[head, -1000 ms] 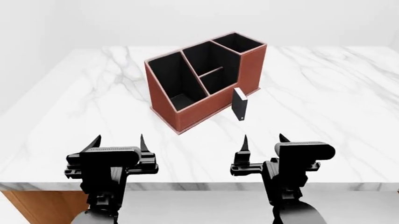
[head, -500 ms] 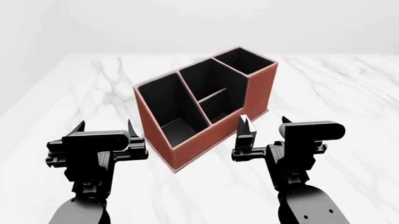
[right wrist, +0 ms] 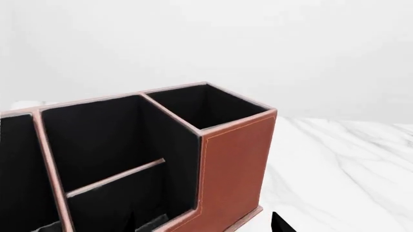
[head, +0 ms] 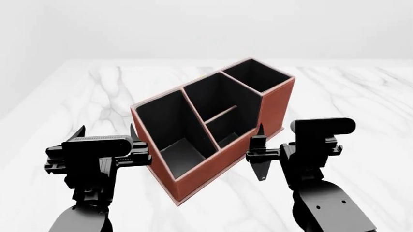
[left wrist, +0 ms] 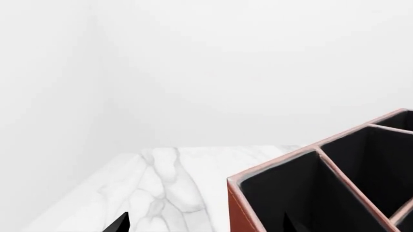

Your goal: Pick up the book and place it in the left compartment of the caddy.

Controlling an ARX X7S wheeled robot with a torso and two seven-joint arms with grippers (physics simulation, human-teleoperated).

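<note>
The reddish-brown caddy (head: 223,159) stands on the marble table, its tall bay at the far right. Its left compartment (head: 169,126) is the big black bay at its near low end. The book (head: 262,170) stands on edge against the caddy's front wall; only its black lower part shows below my right gripper. My right gripper (head: 276,136) is open, just above and around the book's top. My left gripper (head: 106,131) is open and empty beside the caddy's low end. The caddy fills the right wrist view (right wrist: 232,159) and shows in the left wrist view (left wrist: 240,208).
The white marble table (head: 77,92) spreads all round the caddy, with a plain white wall behind. The middle bay (head: 219,118) has a low divider. The tall end bay (head: 258,75) is at the far right.
The head view has moved closer and the caddy looks larger. Both grippers have advanced to the caddy. The right gripper has come over the book, which is now mostly hidden.
</note>
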